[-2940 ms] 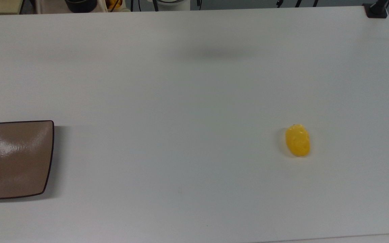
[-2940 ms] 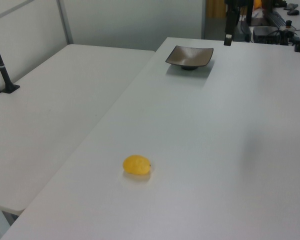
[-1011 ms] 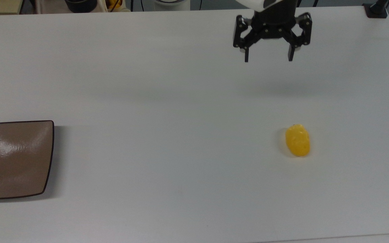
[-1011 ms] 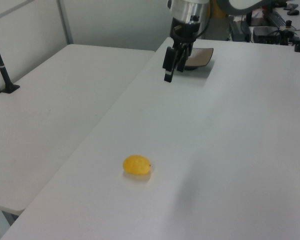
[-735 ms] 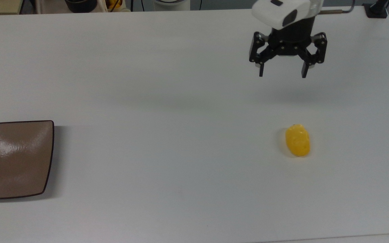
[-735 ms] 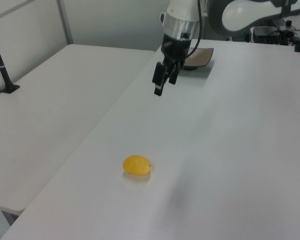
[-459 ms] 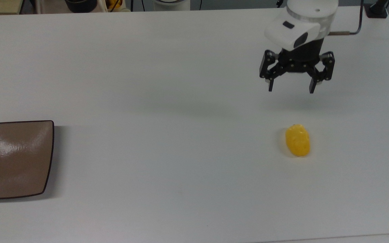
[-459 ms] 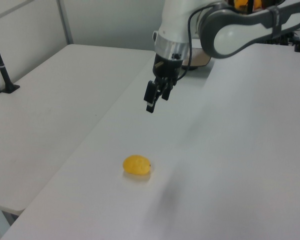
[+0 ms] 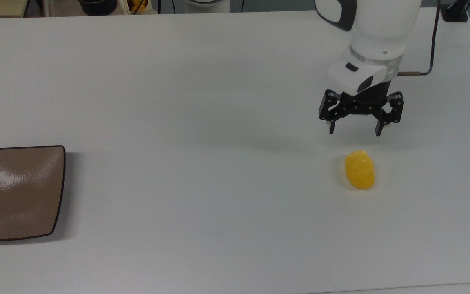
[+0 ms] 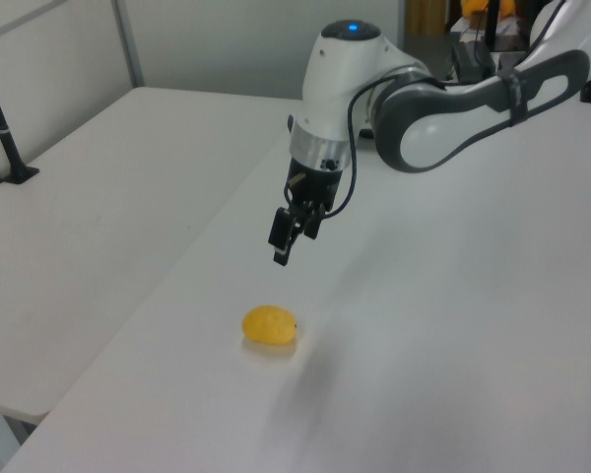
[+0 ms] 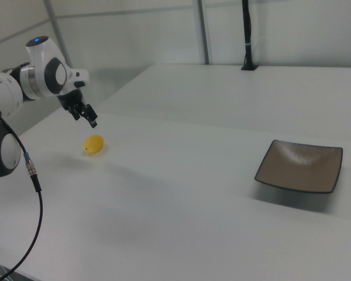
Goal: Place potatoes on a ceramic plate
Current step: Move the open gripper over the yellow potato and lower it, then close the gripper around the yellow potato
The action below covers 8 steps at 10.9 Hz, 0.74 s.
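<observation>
Fingers spread wide and holding nothing, the gripper (image 9: 355, 130) is hanging above the white table (image 9: 202, 102), a little short of the yellow potato (image 9: 359, 170) as the top view shows it. The potato is lying on its side on the table, small dark spot at the end nearer the gripper, well apart from the brown ceramic plate (image 9: 16, 192) sitting at the top view's left edge. To my eye the reach is what is going on, and doing it well is meaning centring over the potato's middle, lining the fingers across its narrow width, and sinking low before closing, since that rounded, lumpy shape is looking likely to squirt out of a high pinch.
</observation>
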Motion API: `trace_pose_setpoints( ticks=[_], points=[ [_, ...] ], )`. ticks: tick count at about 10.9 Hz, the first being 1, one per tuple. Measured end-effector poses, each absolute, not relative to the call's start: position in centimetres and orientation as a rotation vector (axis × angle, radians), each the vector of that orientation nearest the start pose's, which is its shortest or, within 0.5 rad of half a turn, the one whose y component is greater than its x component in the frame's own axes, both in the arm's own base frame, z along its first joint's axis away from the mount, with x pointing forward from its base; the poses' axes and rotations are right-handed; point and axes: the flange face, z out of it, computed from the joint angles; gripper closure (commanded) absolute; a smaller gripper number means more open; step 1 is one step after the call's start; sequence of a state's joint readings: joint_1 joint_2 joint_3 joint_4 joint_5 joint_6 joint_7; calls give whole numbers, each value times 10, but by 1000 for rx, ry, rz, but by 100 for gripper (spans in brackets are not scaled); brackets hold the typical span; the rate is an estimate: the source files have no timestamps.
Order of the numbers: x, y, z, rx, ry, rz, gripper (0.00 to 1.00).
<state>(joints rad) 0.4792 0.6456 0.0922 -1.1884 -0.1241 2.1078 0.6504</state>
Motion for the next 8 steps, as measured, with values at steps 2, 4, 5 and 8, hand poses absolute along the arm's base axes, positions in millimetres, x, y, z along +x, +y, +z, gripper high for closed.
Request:
trace_pose_setpoints(
  ticks=[2,4,5,8],
  points=[
    [657,401,410,-3014,69,-379,0],
    [660,412,386,-3018,53,-385,0],
    [662,415,375,-3011,48,-394,0],
    [669,420,356,-2987,29,-456,0]
  ],
)
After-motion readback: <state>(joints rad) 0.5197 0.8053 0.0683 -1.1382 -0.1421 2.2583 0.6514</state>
